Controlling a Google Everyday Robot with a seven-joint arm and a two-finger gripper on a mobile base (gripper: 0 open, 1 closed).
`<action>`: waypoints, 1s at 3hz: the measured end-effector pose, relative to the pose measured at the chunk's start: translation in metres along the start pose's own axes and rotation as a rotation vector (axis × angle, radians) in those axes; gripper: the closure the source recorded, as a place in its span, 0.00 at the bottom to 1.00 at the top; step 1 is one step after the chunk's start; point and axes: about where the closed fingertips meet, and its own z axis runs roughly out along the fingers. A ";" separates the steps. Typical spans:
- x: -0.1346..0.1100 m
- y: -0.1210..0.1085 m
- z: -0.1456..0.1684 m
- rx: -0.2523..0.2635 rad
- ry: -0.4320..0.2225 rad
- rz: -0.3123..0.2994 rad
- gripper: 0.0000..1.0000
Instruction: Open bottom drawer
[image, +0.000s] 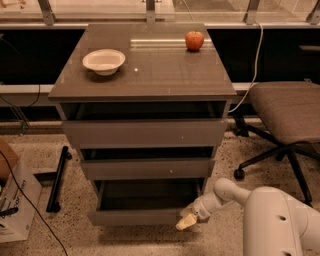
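One stiff, handle-less bottom drawer (135, 217) probably slides lightly; hook its front's top edge; the gripper (187, 223) sits at its right corner, grip impossible to tell.

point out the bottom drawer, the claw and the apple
bottom drawer (132, 217): camera view, middle of its front panel
claw (186, 223): camera view, pale tip at the drawer's right front corner
apple (194, 40): camera view, middle of its red skin
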 end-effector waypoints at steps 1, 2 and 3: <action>-0.007 0.011 -0.017 0.048 -0.022 -0.033 0.14; -0.025 0.017 -0.034 0.096 -0.043 -0.092 0.00; -0.037 0.015 -0.038 0.109 -0.054 -0.129 0.00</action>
